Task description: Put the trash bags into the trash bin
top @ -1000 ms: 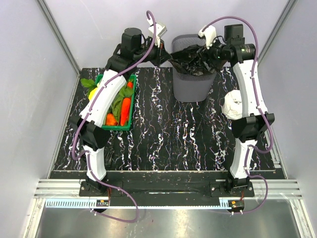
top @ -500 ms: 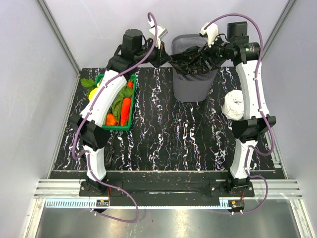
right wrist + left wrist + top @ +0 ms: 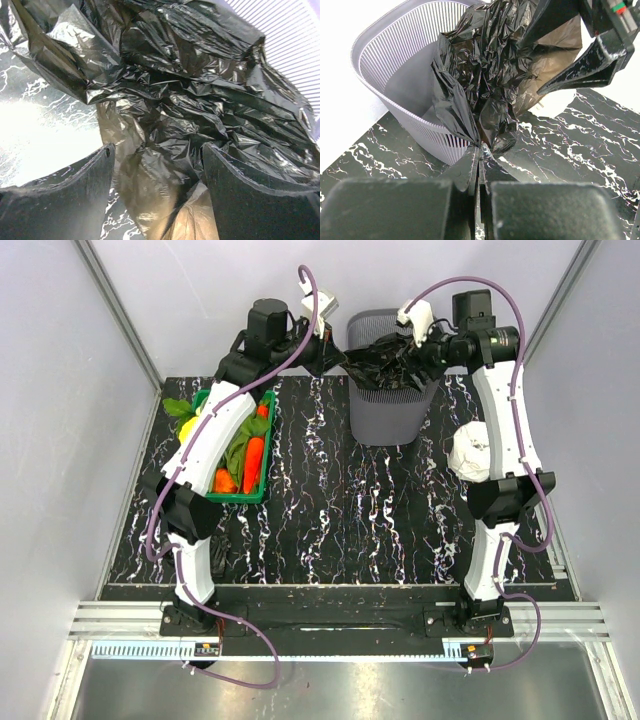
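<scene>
Left wrist — gripper [image 3: 479, 150] tight on bag [image 3: 480, 75]

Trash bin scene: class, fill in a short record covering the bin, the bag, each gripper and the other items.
bin: grey mesh trash bin, upright at the back
bag: black trash bag bunched in the bin's mouth, one edge draped out over the rim
left gripper: shut on the bag's edge
right gripper: open, a finger on either side of the film
others: green crate, white roll
</scene>
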